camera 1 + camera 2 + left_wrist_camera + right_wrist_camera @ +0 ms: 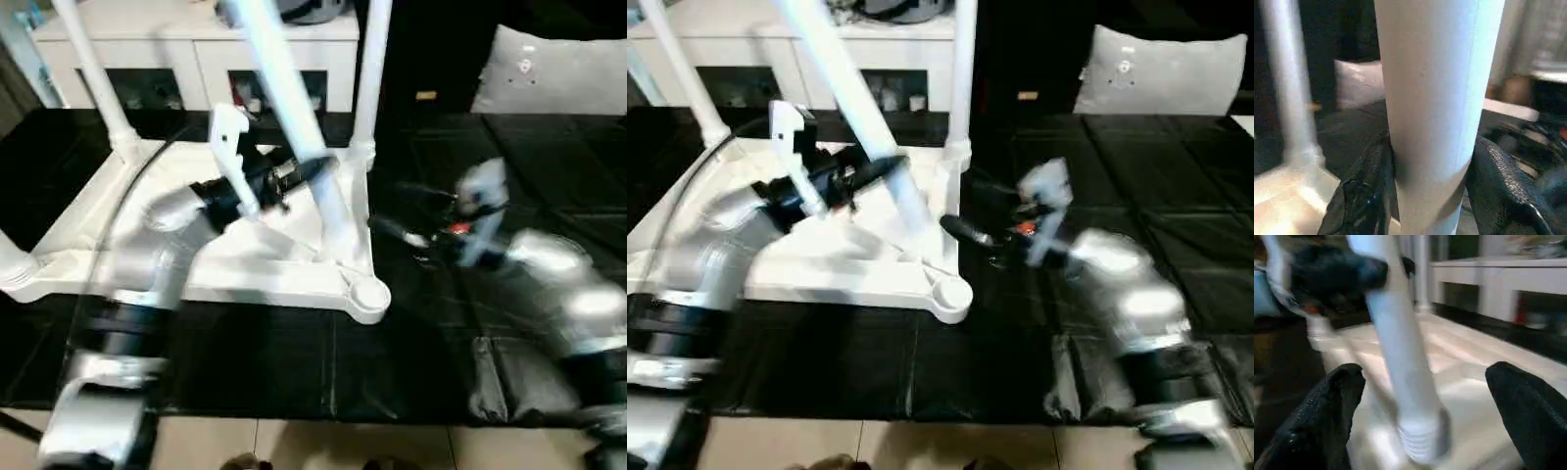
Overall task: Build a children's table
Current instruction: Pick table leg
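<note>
The children's table top point(118, 215) lies upside down on the black work table, white and ribbed. Legs stand upright in its back left socket point(98, 78) and back right socket point(370, 78), and a third leg point(10, 259) shows at the front left edge. The front right socket point(369, 292) is empty. My left gripper point(304, 174) is shut on a fourth white leg point(279, 83), which tilts with its lower threaded end point(1422, 440) down near that corner. My right gripper point(392, 227) hovers just right of the leg, its fingers point(1337, 396) wide open and apart from it.
A white cabinet point(196, 49) stands behind the work table and a grey cushion point(554, 69) lies at the back right. The black cover point(294, 372) ends at the front edge, with pale floor tiles point(323, 446) below.
</note>
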